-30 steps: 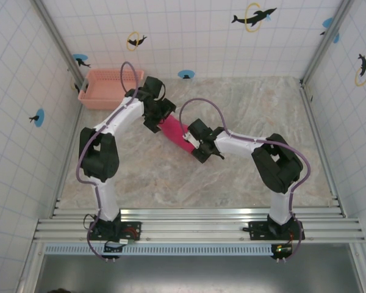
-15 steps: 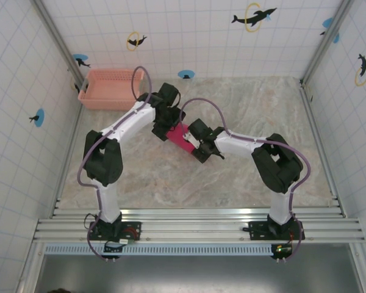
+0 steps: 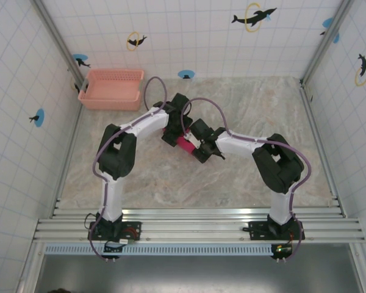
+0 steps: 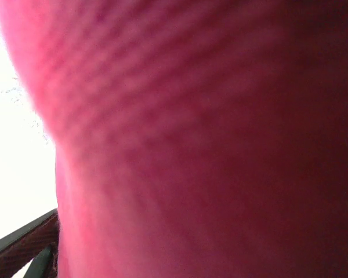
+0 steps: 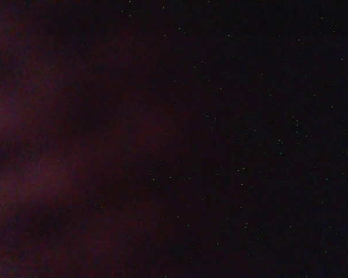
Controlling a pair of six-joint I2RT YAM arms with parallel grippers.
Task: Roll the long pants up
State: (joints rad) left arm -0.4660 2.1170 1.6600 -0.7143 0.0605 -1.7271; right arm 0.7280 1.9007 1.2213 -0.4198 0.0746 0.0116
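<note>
Two end effectors of mine crowd one small bundle just left of centre in the overhead view. The long pants (image 3: pixel 184 144) lie there as a compact magenta wad on the marbled surface (image 3: pixel 250 110), well apart from the salmon basket (image 3: pixel 111 89) in the upper left corner.

My left end effector (image 3: pixel 173 135) comes down on the wad from the upper left, fingers spread wide apart. I cannot tell whether they bear on the cloth, though the left wrist view is pressed right up against pink weave (image 4: pixel 209 145). My right end effector (image 3: pixel 193 145) sits hard against the wad's lower right side. Its own camera is nearly black with a faint magenta tint, so I cannot tell whether its fingers are apart or clamped on cloth.

Only a sliver of magenta shows between the two. As I judge it, the bundle's long axis slants from upper left to lower right, with one end effector at each end. Both are equally near, so the next move turns on working along that slant. The risk is the roll loosening once either side lets go.
</note>
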